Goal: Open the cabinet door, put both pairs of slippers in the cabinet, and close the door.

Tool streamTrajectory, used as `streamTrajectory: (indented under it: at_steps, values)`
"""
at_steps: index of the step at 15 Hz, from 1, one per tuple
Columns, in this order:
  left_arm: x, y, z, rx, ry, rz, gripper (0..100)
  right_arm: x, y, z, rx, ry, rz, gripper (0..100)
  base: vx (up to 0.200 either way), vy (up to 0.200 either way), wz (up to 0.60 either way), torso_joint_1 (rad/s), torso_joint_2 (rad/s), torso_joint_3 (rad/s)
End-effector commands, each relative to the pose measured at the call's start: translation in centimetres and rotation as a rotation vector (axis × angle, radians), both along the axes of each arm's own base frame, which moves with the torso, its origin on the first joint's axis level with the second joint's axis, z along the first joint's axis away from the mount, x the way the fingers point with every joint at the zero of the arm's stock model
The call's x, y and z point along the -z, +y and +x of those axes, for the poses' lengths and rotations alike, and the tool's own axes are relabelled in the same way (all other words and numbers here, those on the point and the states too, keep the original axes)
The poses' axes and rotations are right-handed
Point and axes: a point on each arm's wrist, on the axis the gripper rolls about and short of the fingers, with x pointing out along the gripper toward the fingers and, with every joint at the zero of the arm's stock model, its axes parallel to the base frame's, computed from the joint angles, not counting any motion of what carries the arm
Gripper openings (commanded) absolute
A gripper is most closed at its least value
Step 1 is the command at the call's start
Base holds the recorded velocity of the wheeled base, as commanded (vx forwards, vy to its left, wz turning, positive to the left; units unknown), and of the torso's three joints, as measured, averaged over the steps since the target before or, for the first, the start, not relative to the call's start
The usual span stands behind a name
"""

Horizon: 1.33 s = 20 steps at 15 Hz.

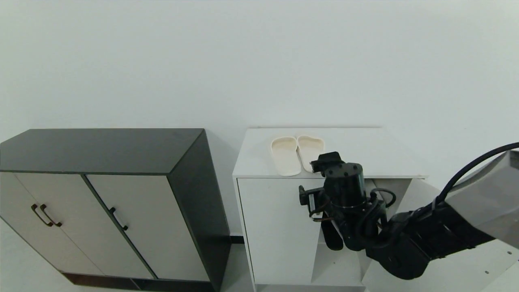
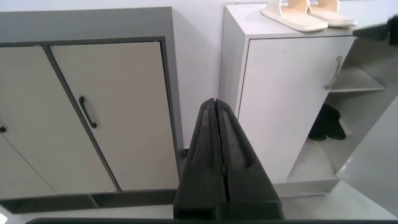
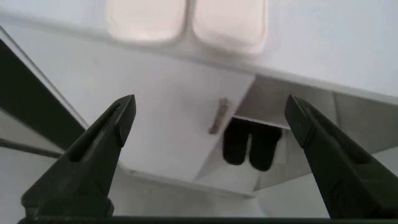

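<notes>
Atop white cabinet (image 1: 365, 156), cream slippers (image 1: 296, 153) just beyond spread right end effector (image 3: 210, 106).

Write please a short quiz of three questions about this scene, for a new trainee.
1. True or false: the cream slippers lie inside the white cabinet.
2. Choose one: the right tool is A) open, B) shut on a slipper, C) shut on the door handle.
3. Short answer: which pair is already inside that cabinet?

Key
1. False: they lie on its top.
2. A.
3. The black slippers, on a lower shelf behind the open door.
</notes>
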Motion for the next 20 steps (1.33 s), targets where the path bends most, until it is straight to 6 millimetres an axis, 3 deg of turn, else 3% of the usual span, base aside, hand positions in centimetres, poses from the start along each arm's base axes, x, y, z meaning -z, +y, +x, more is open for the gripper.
streamTrajectory:
  at_steps: [1, 3, 6, 18, 20]
  values:
    - [0.0, 0.0, 0.0, -0.002, 0.0, -0.001, 0, -5.1, 1.0, 0.1, 0.002, -0.031, 0.119, 100, 0.0, 0.0, 0.0, 0.0, 0.0, 0.0]
    - [0.0, 0.0, 0.0, 0.001, 0.0, 0.001, 0, -5.6, 1.5, 0.3, 0.009, 0.002, 0.146, 100, 0.0, 0.0, 0.0, 0.0, 0.0, 0.0]
    - [0.0, 0.0, 0.0, 0.001, 0.002, -0.002, 0, -4.9, 1.8, 0.6, 0.012, 0.018, 0.147, 100, 0.0, 0.0, 0.0, 0.0, 0.0, 0.0]
    - [0.0, 0.0, 0.0, 0.0, 0.002, -0.002, 0, -1.9, 2.4, 1.2, 0.022, 0.064, 0.128, 100, 0.2, 0.0, 0.0, 0.001, 0.0, 0.002]
    - [0.0, 0.0, 0.0, 0.0, 0.003, -0.001, 0, -1.2, 2.6, 1.4, 0.022, 0.052, 0.136, 100, 0.0, 0.0, 0.0, 0.0, 0.0, 0.0]
